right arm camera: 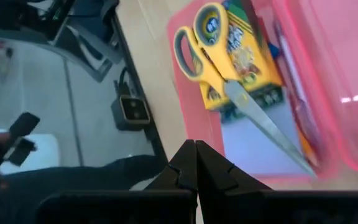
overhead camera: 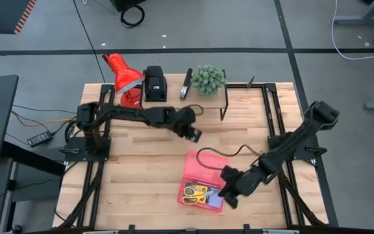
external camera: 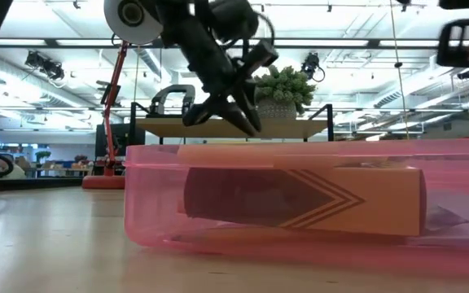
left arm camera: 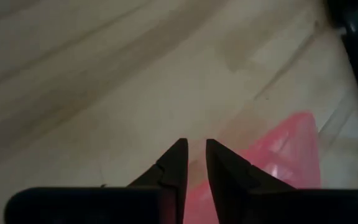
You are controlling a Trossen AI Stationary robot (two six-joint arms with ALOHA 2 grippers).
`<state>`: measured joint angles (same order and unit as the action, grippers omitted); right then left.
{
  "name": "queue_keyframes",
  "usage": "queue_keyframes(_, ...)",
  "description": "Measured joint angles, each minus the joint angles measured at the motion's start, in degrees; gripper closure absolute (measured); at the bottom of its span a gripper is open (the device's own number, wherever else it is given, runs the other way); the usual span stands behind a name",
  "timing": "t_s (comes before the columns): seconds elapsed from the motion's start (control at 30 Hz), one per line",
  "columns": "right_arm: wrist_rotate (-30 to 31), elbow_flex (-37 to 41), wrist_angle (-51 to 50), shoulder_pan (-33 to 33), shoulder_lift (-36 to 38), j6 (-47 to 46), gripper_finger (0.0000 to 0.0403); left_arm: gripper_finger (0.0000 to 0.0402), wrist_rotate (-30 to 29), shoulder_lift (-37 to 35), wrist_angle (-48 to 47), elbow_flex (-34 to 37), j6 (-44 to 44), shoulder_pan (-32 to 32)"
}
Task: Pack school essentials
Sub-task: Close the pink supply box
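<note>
Left gripper (overhead camera: 194,134): fingers slightly apart, empty, raised over bare table just beyond the pink box (overhead camera: 202,182).
Right gripper (overhead camera: 229,196): fingers together, empty, at the box's edge.
Scissors (right arm camera: 225,74): on crayon box (right arm camera: 244,59), inside, just ahead of the right gripper.

A translucent, glossy pink plastic box (overhead camera: 203,177) sits on a pale, smooth-grained wooden table (overhead camera: 141,162). Inside lie scissors (right arm camera: 229,68) with shiny yellow plastic handles and bare metal blades, on a printed cardboard crayon box (right arm camera: 247,59) and a matt paper notepad (right arm camera: 257,140).
</note>
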<state>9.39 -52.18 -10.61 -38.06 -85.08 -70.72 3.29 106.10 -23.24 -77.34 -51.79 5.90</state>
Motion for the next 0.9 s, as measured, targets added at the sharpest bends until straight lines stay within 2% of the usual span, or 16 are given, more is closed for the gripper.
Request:
queue_keyframes(0.2,2.6,-12.7,-5.2,1.3,-10.7,-1.7,0.0397,0.0333,11.6,0.8,-5.7,0.0,-4.1,3.3)
queue_keyframes(0.37,1.4,-23.3,-10.1,2.8,-18.8,2.7,0.0397,0.0343,12.2,1.9,-7.6,0.0,-3.1,2.8)
queue_keyframes(0.5,0.4,-29.4,-14.0,3.0,-23.3,3.4,0.0397,0.0345,13.6,3.9,-8.3,0.0,-5.9,3.0)
queue_keyframes(0.63,1.2,-31.8,-15.2,3.0,-24.5,2.0,0.0397,0.0341,14.8,5.6,-8.5,0.0,-12.4,3.1)
queue_keyframes(0.9,2.6,-31.8,-16.1,0.7,-24.5,-6.1,0.0397,0.0360,15.2,7.9,-4.6,0.0,-15.1,3.2)
